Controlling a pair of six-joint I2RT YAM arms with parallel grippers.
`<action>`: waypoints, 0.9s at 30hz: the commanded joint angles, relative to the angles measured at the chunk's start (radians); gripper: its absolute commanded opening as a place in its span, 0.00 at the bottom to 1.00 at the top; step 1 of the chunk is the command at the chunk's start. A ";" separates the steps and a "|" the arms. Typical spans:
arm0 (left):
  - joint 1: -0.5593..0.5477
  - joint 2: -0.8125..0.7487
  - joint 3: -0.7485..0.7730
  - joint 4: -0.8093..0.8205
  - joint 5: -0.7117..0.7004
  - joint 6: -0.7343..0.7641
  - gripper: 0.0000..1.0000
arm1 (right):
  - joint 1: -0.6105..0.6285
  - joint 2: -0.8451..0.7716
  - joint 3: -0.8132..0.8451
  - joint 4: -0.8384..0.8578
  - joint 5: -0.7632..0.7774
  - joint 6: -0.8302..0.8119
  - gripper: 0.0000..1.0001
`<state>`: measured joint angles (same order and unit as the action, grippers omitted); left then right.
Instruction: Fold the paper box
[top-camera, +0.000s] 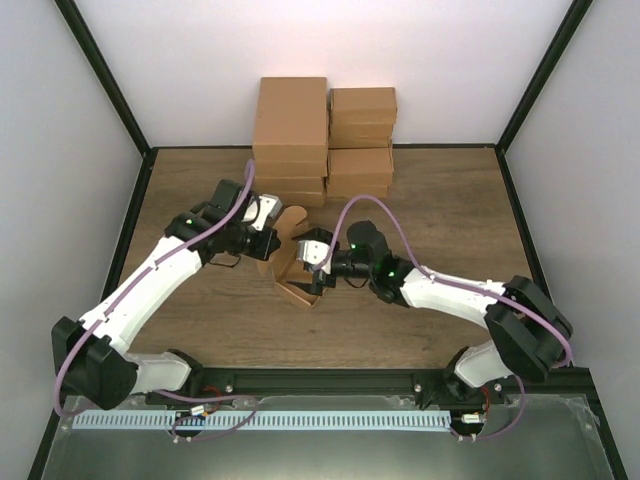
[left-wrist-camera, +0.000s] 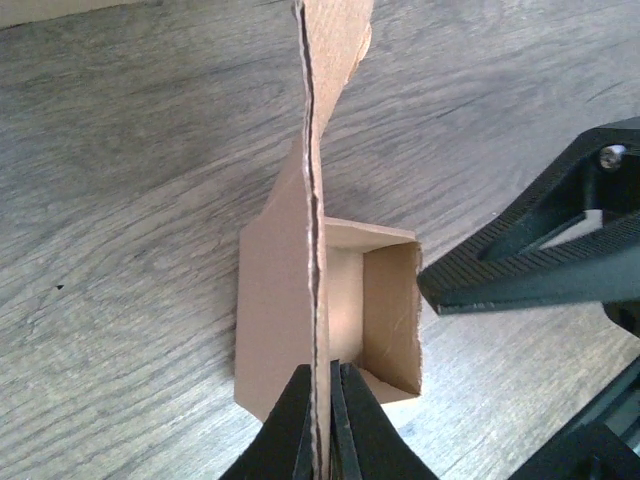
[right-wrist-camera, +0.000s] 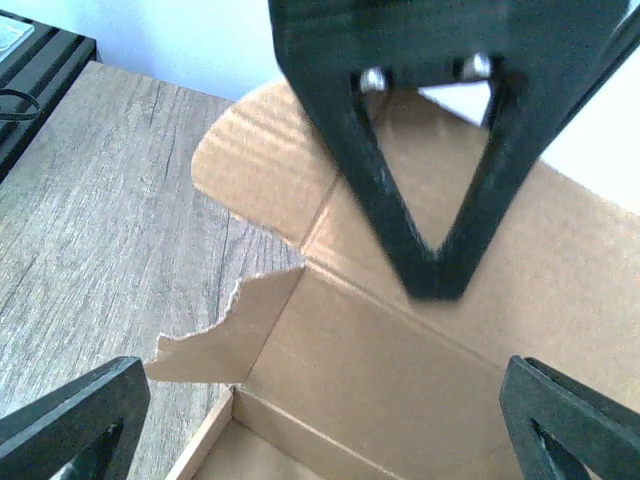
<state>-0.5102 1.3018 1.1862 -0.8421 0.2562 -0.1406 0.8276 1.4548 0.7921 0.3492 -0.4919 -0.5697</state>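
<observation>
left claw (left-wrist-camera: 322, 400) is pinched tight on the upright flap of the paper box (left-wrist-camera: 385, 300), which sits half-formed in the middle of the desk (top-camera: 430, 210). right claw (top-camera: 308, 262) gapes wide at its open cavity, holding nothing. by my reading the sides are up, and next that flap needs folding over and tucking. wood-grain desk, stacked cartons (top-camera: 290, 130) behind, white walls (top-camera: 450, 60).

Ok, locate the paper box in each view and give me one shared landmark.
Top external: paper box near frame centre.
Left wrist: paper box at centre, flap upright.
Right wrist: paper box fills middle and right.
Landmark: left claw shut on the upright flap.
</observation>
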 joint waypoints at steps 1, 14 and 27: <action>-0.001 -0.043 0.004 -0.006 0.045 0.021 0.04 | 0.004 -0.061 -0.047 0.104 0.045 0.053 1.00; -0.002 -0.066 0.015 -0.021 0.113 0.042 0.04 | -0.036 -0.254 -0.191 0.084 0.110 0.294 1.00; -0.013 -0.064 0.008 -0.004 0.277 0.049 0.04 | -0.112 -0.400 -0.263 0.013 -0.005 0.387 1.00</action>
<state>-0.5114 1.2533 1.1858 -0.8570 0.4408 -0.1070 0.7200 1.0565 0.5262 0.3714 -0.4252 -0.2070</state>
